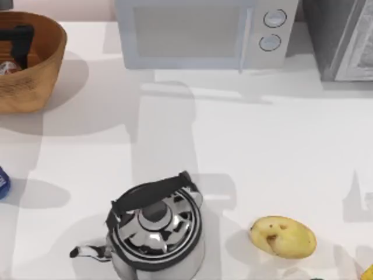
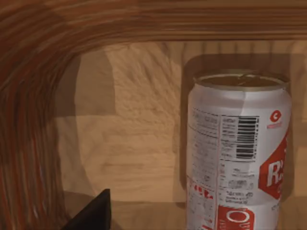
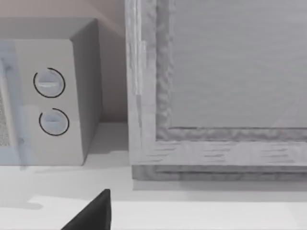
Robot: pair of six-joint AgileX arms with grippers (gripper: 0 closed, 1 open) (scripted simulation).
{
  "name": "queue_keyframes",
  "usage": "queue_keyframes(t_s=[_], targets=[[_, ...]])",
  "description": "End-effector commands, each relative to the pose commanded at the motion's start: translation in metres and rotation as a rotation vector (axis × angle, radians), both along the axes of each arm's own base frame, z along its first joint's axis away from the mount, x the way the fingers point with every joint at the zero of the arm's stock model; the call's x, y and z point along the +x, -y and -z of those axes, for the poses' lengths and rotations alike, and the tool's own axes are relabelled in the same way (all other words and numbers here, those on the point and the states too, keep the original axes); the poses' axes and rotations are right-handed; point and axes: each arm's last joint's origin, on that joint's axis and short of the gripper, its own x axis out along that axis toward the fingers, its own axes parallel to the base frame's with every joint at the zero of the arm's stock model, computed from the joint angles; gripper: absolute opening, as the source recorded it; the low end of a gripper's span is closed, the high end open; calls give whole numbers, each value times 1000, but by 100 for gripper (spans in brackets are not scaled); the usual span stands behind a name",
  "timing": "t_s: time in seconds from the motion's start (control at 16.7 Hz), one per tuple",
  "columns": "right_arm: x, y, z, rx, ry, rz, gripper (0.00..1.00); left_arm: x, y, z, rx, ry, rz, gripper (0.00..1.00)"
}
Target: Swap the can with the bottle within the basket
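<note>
Largest item first: the microwave (image 1: 204, 32) stands at the table's back edge, with a grey cabinet (image 1: 344, 38) to its right. The basket (image 1: 35, 70) sits at the table's far left corner. The kettle (image 1: 156, 230) stands at the front, left of centre, and a potato (image 1: 283, 236) lies to its right.

My left gripper (image 1: 20, 44) is down inside the basket, just beside the can (image 1: 9, 67). From the left wrist, the can (image 2: 237, 153) lies on its side on the basket floor, its gold top toward the picture's upper edge. It lies off to one side of the one fingertip (image 2: 93, 215) I can see, apart from it and not between the fingers (nothing appears gripped). I cannot tell whether these fingers are spread or closed.

The bottle (image 1: 3, 182) stands on the table at the left edge, outside the basket and well apart from it, only its rim in sight.

My right arm is parked at the right; its wrist camera faces the microwave and cabinet, and one fingertip (image 3: 93, 213) shows. Its finger state I cannot tell either.

Judgement: the left arm is far nearer both task items. The coming grasp depends on shifting sideways until the lying can sits between the fingers.
</note>
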Motion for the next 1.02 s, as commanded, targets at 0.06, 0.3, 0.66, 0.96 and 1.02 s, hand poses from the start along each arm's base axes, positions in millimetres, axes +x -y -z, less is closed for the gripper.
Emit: queue_keyframes(t_s=[0.06, 0.3, 0.66, 0.96, 1.02], targets=[[0, 0, 0, 0, 0, 0, 100, 0, 0, 0, 0, 0, 0, 100], [0, 0, 0, 0, 0, 0, 100, 1, 2, 3, 0, -2, 4, 100], [0, 0, 0, 0, 0, 0, 100, 11, 1, 24, 0, -1, 0, 100], [0, 0, 0, 0, 0, 0, 100, 9, 2, 49, 0, 2, 0, 100], [0, 0, 0, 0, 0, 0, 100, 8, 3, 53, 0, 2, 0, 100]])
